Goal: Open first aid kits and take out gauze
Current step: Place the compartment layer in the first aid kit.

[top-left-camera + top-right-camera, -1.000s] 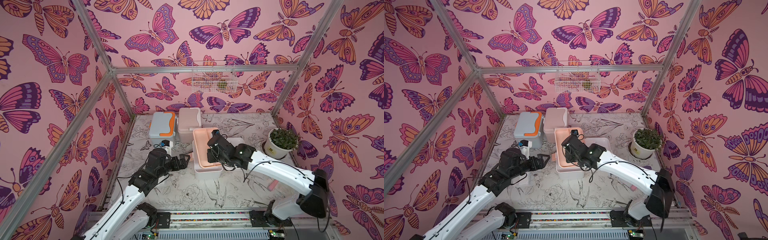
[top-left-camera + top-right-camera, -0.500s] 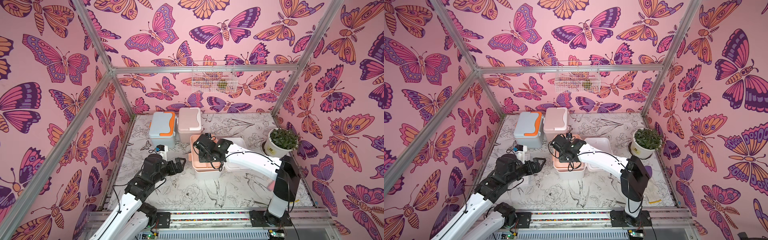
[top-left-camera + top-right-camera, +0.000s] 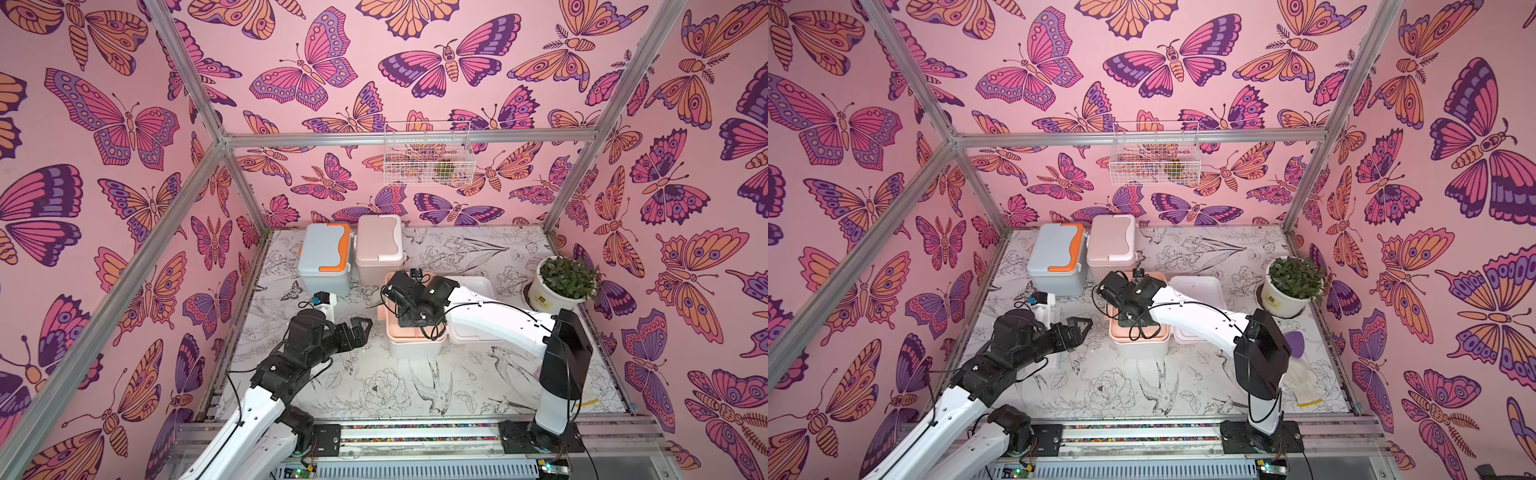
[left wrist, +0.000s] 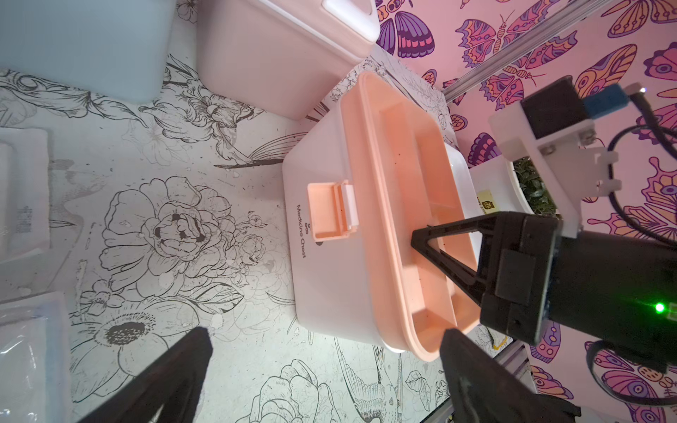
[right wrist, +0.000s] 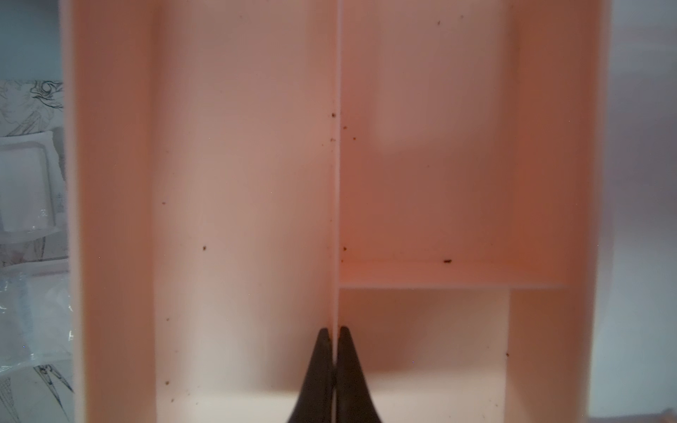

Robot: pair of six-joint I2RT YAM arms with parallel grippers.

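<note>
The right gripper [image 5: 334, 331] is pinched tight on the thin middle divider of the peach tray [image 5: 238, 183], one fingertip on either side. Only the wrist views show this grip; in both top views the wrist hides the fingers. The left gripper [image 3: 360, 328] hangs spread wide, holding nothing, above the table [image 3: 395, 395], just beside the white first aid kit [image 3: 415, 351]. The left wrist view alone shows that kit's front latch, the words "Medicine Chest" and the tray resting at its mouth. The gauze [image 4: 22, 190] shows clearly only in the wrist views: clear packets with white pads, lying on the table on the left arm's side of the kit. A white glove [image 3: 1304, 382] lies plain in a top view, near the right arm's base. The table carries ink-drawn flowers and birds, ringed by pink butterfly walls. The tray's compartments hold only dark specks. The white lid [image 3: 478, 286] lies beside its kit; the blue-grey kit [image 3: 324, 257] and the beige-pink kit [image 3: 378, 245] stand closed, side by side, at the back
</note>
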